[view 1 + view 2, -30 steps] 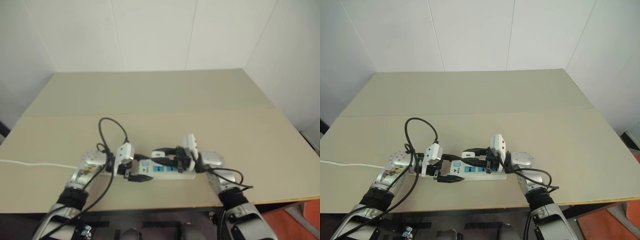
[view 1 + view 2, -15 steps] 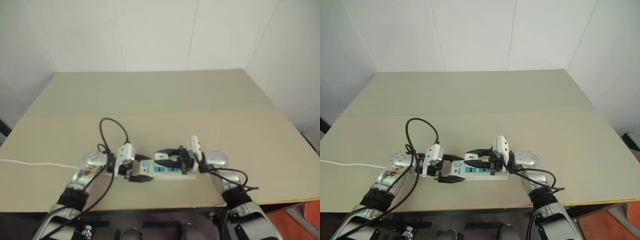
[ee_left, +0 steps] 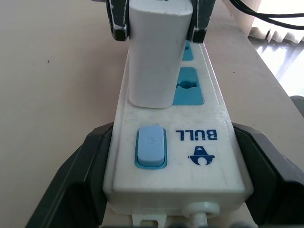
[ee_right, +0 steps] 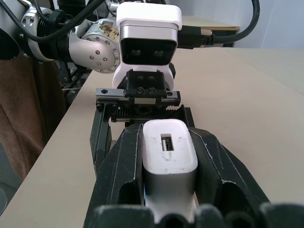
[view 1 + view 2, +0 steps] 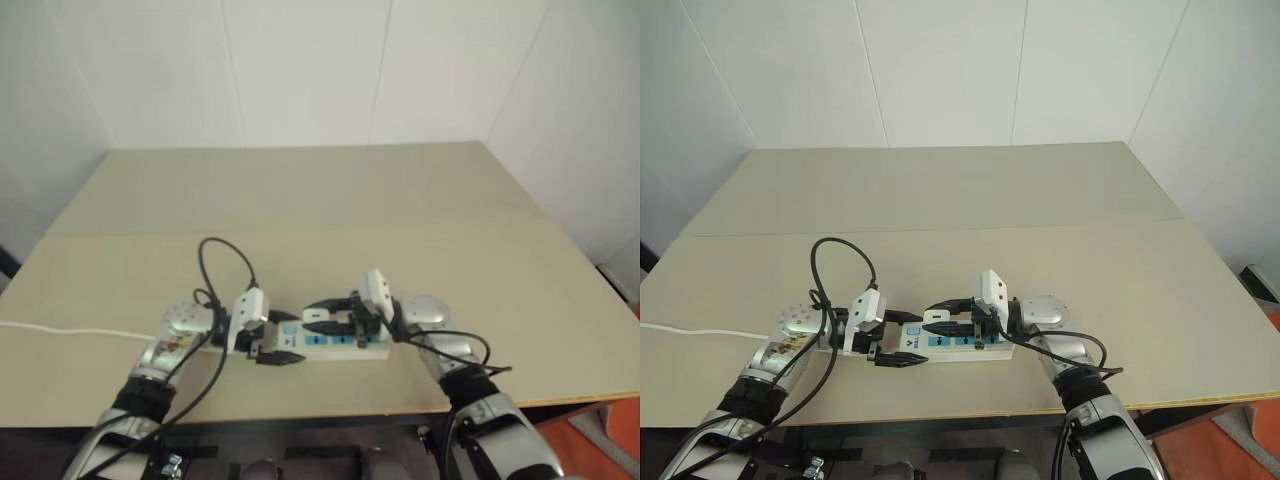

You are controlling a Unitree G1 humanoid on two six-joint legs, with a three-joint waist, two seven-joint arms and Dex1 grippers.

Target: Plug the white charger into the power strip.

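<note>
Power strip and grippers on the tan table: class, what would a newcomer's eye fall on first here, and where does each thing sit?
First, the white charger, pinched in the right gripper and standing on the power strip at its first blue socket, beside the switch. Next, the left gripper clamps the strip's switch end from both sides. All this sits near the table's front edge.

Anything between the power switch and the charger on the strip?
No. In the left wrist view, bare white casing separates the switch from the white charger on the power strip.

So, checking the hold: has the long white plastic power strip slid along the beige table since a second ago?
No; the power strip keeps its place near the table's front edge.
</note>
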